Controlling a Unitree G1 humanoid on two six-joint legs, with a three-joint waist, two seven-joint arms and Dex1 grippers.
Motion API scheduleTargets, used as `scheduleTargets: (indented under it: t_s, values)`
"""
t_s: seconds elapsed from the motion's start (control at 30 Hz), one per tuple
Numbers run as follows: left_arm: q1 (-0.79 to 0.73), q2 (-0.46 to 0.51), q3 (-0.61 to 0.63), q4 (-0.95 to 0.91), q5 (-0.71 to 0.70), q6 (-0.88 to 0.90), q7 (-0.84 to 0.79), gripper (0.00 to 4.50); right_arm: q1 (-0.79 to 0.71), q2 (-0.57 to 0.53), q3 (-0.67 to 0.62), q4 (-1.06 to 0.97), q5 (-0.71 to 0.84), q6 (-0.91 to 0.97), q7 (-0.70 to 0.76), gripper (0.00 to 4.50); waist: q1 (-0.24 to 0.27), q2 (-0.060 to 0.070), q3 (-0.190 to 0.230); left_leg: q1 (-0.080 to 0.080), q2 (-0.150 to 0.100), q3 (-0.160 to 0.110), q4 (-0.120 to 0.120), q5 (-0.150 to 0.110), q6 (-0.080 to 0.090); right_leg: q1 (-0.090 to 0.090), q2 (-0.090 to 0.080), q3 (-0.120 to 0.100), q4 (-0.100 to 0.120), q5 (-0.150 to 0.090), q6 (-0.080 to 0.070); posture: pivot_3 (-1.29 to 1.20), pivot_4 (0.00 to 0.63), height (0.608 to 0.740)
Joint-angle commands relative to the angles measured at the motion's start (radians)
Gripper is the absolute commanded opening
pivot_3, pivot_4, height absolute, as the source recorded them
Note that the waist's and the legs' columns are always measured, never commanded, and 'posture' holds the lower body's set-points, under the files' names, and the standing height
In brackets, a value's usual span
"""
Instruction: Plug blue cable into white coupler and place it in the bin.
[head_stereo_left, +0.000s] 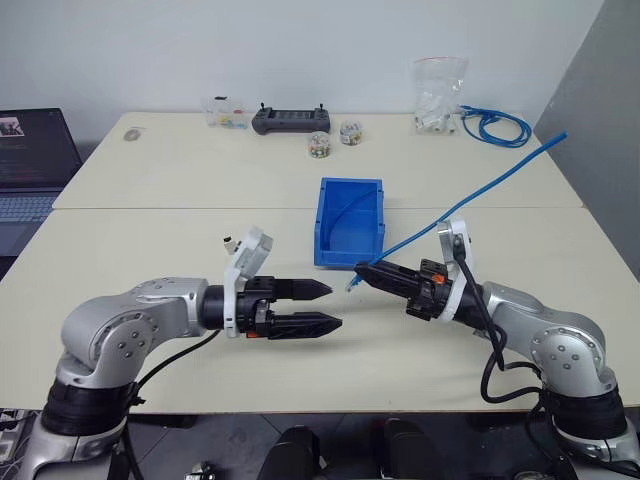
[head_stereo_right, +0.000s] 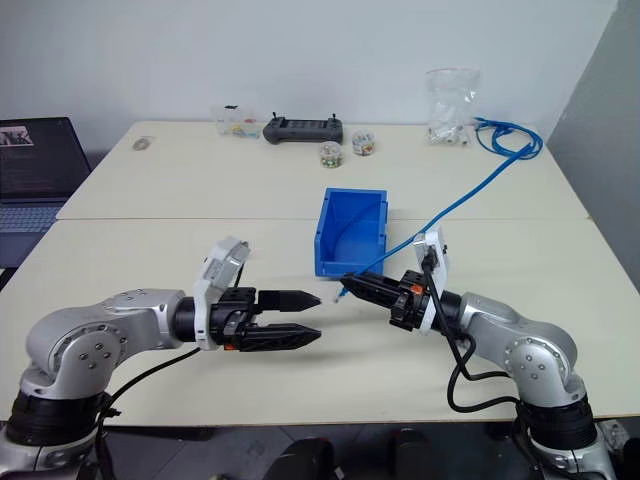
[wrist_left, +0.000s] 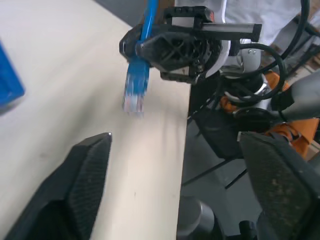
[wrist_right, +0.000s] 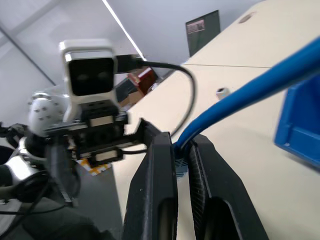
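The right pincer (head_stereo_left: 362, 270) is pressed together on the blue cable (head_stereo_left: 470, 195) just behind its clear plug (wrist_left: 134, 97), holding it above the bench (head_stereo_left: 180, 240) in front of the bin (head_stereo_left: 350, 222). The plug sticks out past the fingertips and angles down toward the bench and toward the robot's left; from the grip the cable's long axis rises back over the right wrist, away and to the robot's right, toward the coiled bundle of blue cable (head_stereo_left: 495, 125) at the far edge. Facing it, a little apart, the left pincer (head_stereo_left: 325, 306) is spread wide with nothing between its fingers (wrist_left: 85, 192). I cannot pick out the white coupler anywhere near the two hands, so the mating step looks unfinished. To do it well, the left pincer would need to take the coupler with its dark opening turned squarely toward the plug, while the right keeps its pinch close to the plug so the soft cable cannot buckle; the two should meet along one straight line, with the plug's latch side matched to the socket. The bin sits just beyond, open and near enough for the drop afterward.
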Motion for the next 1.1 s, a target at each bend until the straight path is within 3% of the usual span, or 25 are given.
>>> scheduleTargets:
  t_s: [0.03,0.2,0.33,0.47,0.8,1.1]
  values:
    - [0.084,-0.042,0.047,-0.049,0.102,-0.088,0.153,4.50,-0.012,-0.002,-0.023,0.004,-0.047,-0.045,0.031,0.04,0.000,0.000,0.000,0.000,0.000,0.001,0.000,0.000,0.000,0.000,0.000,0.001,0.000,0.000,0.000,0.00,0.150,0.740]
    - [0.164,-0.225,0.017,-0.030,0.417,-0.206,0.587,4.50,-0.008,-0.002,0.000,0.022,-0.117,-0.067,0.060,0.04,0.014,-0.001,0.000,0.000,0.000,0.000,0.000,0.000,0.000,0.001,-0.001,0.001,-0.001,0.001,0.001,0.00,0.150,0.740]
    - [0.179,-0.327,-0.002,0.013,0.563,-0.221,0.779,4.50,-0.007,0.002,0.012,0.024,-0.150,-0.071,0.080,0.04,0.023,-0.003,0.002,0.000,0.000,0.000,0.000,0.000,0.000,0.000,0.000,0.001,0.000,0.001,0.001,0.00,0.150,0.740]
    - [0.102,-0.423,-0.022,0.128,0.722,-0.265,0.958,4.50,-0.021,0.010,0.014,0.037,-0.174,-0.071,0.096,0.04,0.029,-0.003,0.002,-0.001,-0.001,0.000,0.001,0.000,0.000,0.000,-0.001,0.000,0.000,0.001,0.001,0.00,0.150,0.740]
    - [-0.097,-0.559,-0.004,0.399,0.862,-0.341,1.104,4.50,-0.045,0.022,0.014,0.054,-0.210,-0.065,0.114,0.04,0.026,-0.004,0.002,-0.001,-0.002,0.001,0.002,0.002,-0.004,0.000,-0.001,0.000,0.000,0.004,-0.002,0.00,0.150,0.740]
    - [-0.171,-0.567,0.036,0.505,0.904,-0.360,1.142,4.50,-0.037,0.027,0.012,0.044,-0.219,-0.061,0.105,0.04,0.024,-0.004,0.002,-0.001,-0.002,0.001,0.002,0.002,-0.004,0.000,-0.001,0.000,0.001,0.002,0.002,0.00,0.150,0.740]
